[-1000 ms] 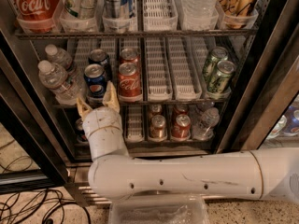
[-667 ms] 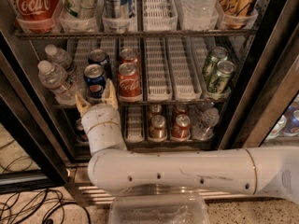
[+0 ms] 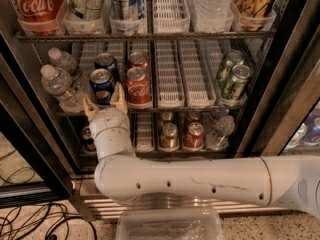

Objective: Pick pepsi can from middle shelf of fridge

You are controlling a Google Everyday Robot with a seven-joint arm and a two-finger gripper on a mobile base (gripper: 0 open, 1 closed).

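The pepsi can [image 3: 102, 85] is blue with a silver top and stands at the front of the middle shelf [image 3: 182, 95], in a white lane tray of the fridge [image 3: 280, 109]. A second dark can [image 3: 106, 63] stands behind it. My gripper [image 3: 104, 101] is right in front of and just below the pepsi can, with its two tan fingertips [image 3: 90, 109] spread to either side of the can's base. The jaws are open and hold nothing. My white arm [image 3: 200, 179] reaches in from the right across the bottom.
Two red Coca-Cola cans [image 3: 137, 84] stand just right of the pepsi can. Water bottles [image 3: 60, 84] lie to its left. Green cans [image 3: 232, 79] stand at the right of the shelf. More cans [image 3: 192, 134] are on the lower shelf, and a clear bin [image 3: 170, 226] sits below my arm.
The gripper has moved slightly forward toward the pepsi can, the fingers staying spread. The cans have not moved.
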